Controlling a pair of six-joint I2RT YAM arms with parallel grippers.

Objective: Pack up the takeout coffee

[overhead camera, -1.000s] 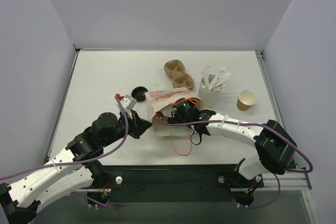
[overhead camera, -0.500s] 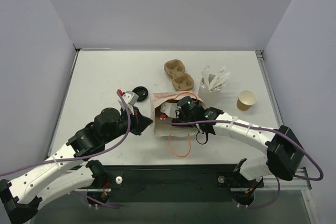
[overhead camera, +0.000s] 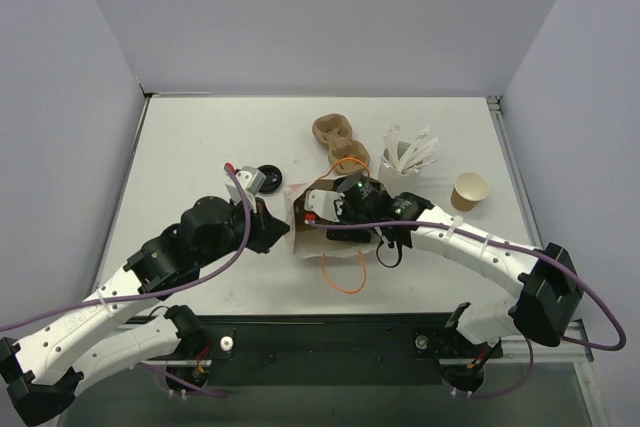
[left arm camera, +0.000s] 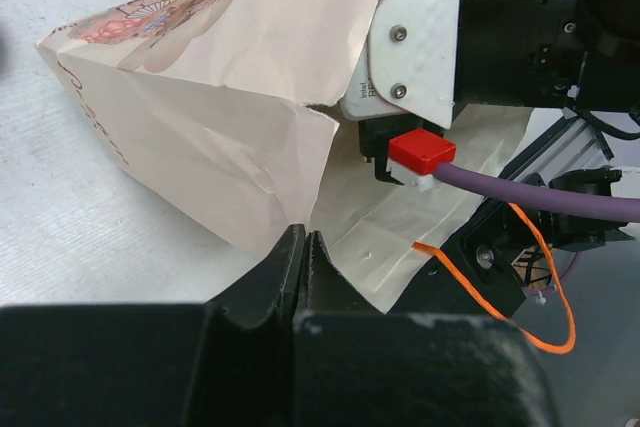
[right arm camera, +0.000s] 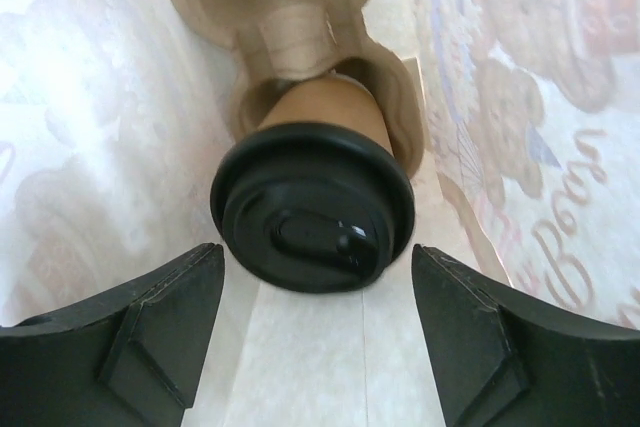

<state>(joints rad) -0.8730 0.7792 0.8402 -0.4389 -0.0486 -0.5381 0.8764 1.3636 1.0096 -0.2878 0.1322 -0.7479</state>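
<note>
The takeout coffee (overhead camera: 469,190), a small open kraft cup, stands at the right of the table, away from both grippers. A printed paper bag (overhead camera: 305,230) sits mid-table with its mouth open. My left gripper (overhead camera: 283,231) is shut on the edge of the bag's mouth (left arm camera: 318,162). My right gripper (overhead camera: 335,209) reaches into the bag, so the top view hides its fingers. In the right wrist view it (right arm camera: 316,265) is open. Its fingertips sit on either side of a black lid (right arm camera: 312,220) on another brown cup, without touching it. That cup sits in a moulded carrier (right arm camera: 395,97) inside the bag.
A brown two-hole carrier (overhead camera: 340,141) lies behind the bag. A taller white cup of white sticks (overhead camera: 400,172) stands to its right. A loose black lid (overhead camera: 266,175) lies left of the bag. One of the bag's orange handle loops (overhead camera: 345,272) trails towards the near edge.
The bag has gone from lying flatter to standing with its mouth spread open. My left gripper has barely moved, and my right gripper has moved further into the bag.
</note>
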